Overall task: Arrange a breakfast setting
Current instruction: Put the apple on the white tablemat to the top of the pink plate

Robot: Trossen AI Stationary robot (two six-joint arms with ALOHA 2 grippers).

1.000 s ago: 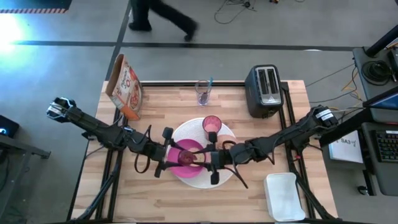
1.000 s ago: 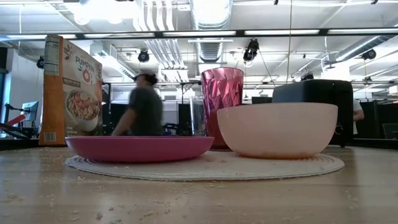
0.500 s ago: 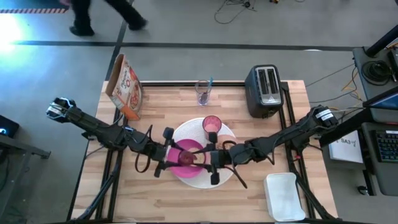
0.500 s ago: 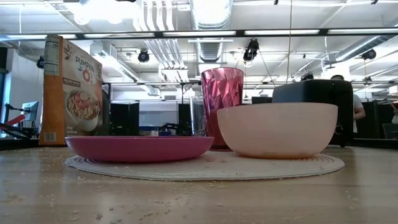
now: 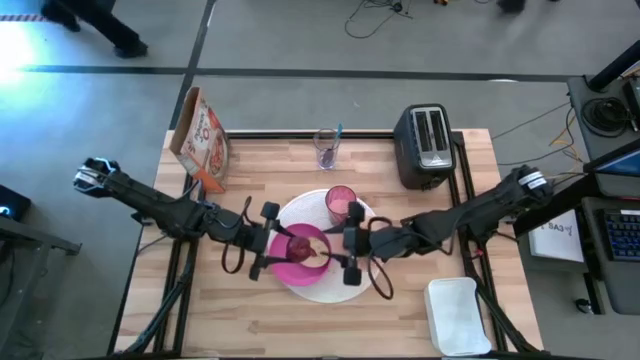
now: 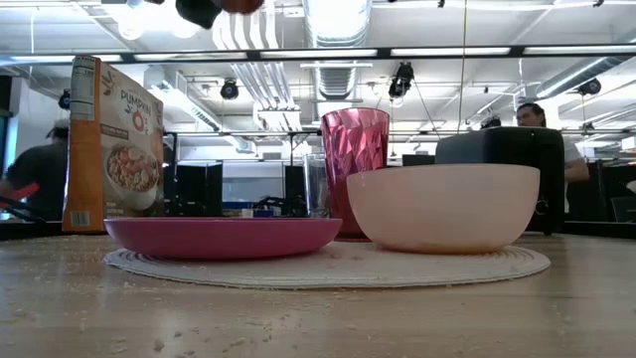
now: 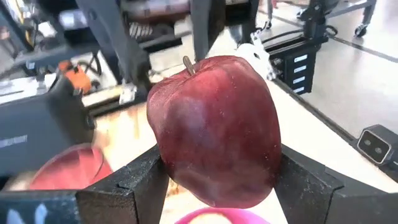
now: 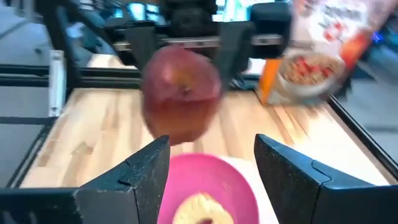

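Observation:
My left gripper [image 5: 292, 245] is shut on a dark red apple [image 7: 211, 124], held above the magenta plate [image 5: 292, 268]. A bagel [image 8: 199, 208] lies on that plate. The magenta plate rests on the large white round placemat [image 5: 365, 215], beside the peach bowl [image 6: 442, 207] and the pink tumbler [image 5: 340, 203]. My right gripper [image 8: 211, 149] is open and empty; it faces the apple from the table's right side, over the white placemat. The teal-handled spoon stands in a clear glass [image 5: 327, 148] at the far edge. My left gripper pinches the apple's two opposite sides [image 7: 171, 155] between its two fingers. The fingers come level from the table's left side. The apple sits upright, stem up, lifted clear above the magenta plate.
A cereal box [image 5: 203, 135] stands at the far left and a dark toaster [image 5: 425, 145] at the far right. A white tray [image 5: 455, 315] lies at the near right corner. People [image 6: 542, 114] show in the room beyond the table.
My right gripper has drawn back slightly from the apple. My left gripper has come down slightly with the apple, and its tip now shows at the top edge of the low view.

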